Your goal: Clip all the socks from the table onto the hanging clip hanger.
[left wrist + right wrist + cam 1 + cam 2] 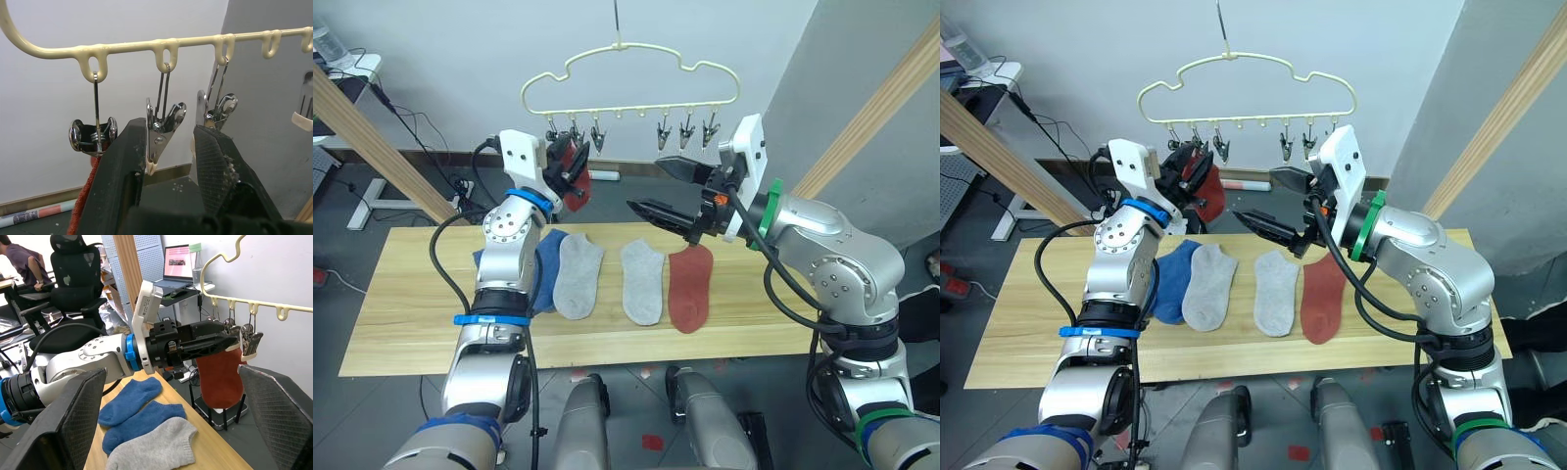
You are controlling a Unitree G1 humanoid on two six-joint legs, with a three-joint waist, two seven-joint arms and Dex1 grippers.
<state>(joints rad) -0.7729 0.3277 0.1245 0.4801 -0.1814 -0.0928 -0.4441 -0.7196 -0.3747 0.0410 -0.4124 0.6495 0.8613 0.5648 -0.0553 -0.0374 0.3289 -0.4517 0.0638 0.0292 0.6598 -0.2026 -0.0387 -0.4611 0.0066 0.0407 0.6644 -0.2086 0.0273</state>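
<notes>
One rust-red sock [218, 377] hung clipped on the hanger [628, 70]; the left end effector [171, 161] was held part open and the right end effector [658, 188] open, both empty, while five socks [579, 275] waited on the worktop [411, 294].

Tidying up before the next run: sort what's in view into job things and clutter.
Job:
hanger
red sock already clipped
blue socks
grey socks
red sock on the table
table
left tool
right tool

Clutter:
office chair
laptop
floor cables

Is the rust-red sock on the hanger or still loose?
On. One rust-red sock hangs from the end clip of the clip hanger; the other rust-red sock lies flat on the table.
</notes>
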